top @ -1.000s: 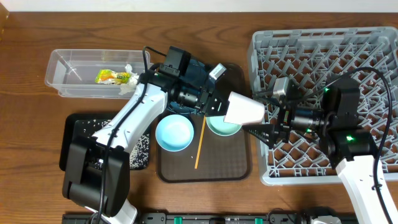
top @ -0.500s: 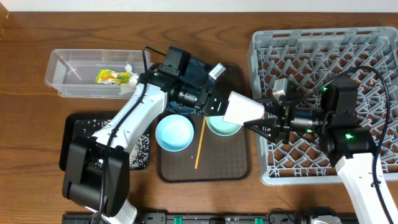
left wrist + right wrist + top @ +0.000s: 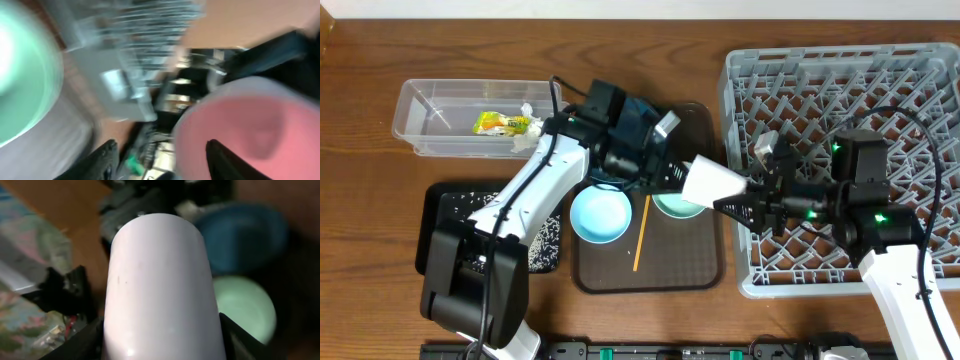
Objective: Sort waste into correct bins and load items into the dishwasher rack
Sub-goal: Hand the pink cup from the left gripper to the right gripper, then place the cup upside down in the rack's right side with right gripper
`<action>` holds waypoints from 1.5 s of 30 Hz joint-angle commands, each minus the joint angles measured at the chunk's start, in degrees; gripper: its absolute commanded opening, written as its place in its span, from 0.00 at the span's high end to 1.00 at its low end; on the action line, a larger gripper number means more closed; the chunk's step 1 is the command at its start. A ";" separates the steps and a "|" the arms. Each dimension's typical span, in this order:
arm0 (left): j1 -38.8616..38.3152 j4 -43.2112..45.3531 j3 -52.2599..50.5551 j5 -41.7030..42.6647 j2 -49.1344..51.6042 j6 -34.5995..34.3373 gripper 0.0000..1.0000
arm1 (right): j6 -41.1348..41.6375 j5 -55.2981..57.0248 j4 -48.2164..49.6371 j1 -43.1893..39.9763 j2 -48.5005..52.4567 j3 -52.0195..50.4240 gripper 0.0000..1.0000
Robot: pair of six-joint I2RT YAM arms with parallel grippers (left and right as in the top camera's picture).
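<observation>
The small pink bowl (image 3: pixel 712 180) hangs on its side above the brown tray's right edge. My right gripper (image 3: pixel 748 198) is shut on it, with the dark fingers (image 3: pixel 82 341) against both flanks of its pale outer wall (image 3: pixel 160 285). My left gripper (image 3: pixel 667 172) stands open at its rim. In the left wrist view one finger (image 3: pixel 225 157) shows against the pink inside (image 3: pixel 255 125) and the other stands clear. The mint-green bowl (image 3: pixel 678 207), pale-blue bowl (image 3: pixel 600 215) and wooden stick (image 3: pixel 641 232) lie on the tray. The dark-blue plate (image 3: pixel 642 108) is mostly under the left arm.
The grey dishwasher rack (image 3: pixel 850 90) fills the right side. A clear tub (image 3: pixel 430 105) at the back left holds the snack wrapper (image 3: pixel 503 124) and white tissue (image 3: pixel 525 142). A black tray (image 3: pixel 445 225) with rice grains (image 3: pixel 548 238) lies at the left front. The brown serving tray (image 3: pixel 660 268) sits in the middle.
My right gripper closed on the pink bowl. My left gripper then opened off it and drew back slightly to the left. The bowl sank a little.
</observation>
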 commanded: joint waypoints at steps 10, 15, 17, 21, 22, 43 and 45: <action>9.29 -19.02 -0.20 -43.21 -10.60 1.05 0.37 | 12.22 27.76 -5.77 -0.09 -2.40 4.17 0.99; 13.53 -20.46 -0.20 -50.51 -18.56 1.03 0.37 | 17.55 46.07 -14.10 -0.11 -3.28 12.94 0.99; 14.56 -20.46 -0.20 -53.29 -20.90 1.03 0.37 | 20.55 52.59 -17.25 -0.20 -3.21 15.72 0.99; 15.28 -20.79 -0.20 -59.12 -23.78 1.01 0.36 | 26.18 63.65 -23.26 -2.69 -2.99 19.54 0.99; 15.26 -20.96 -0.20 -60.87 -24.13 0.72 0.36 | 26.49 64.52 -24.13 -3.80 -2.86 19.96 0.99; 15.26 -21.75 -0.20 -68.91 -24.79 -6.60 0.32 | 27.36 62.75 -32.09 -38.49 19.12 34.49 0.99; 15.26 -21.86 -0.20 -68.91 -24.79 -6.60 0.32 | 27.39 62.75 -32.30 -40.04 21.33 34.99 0.99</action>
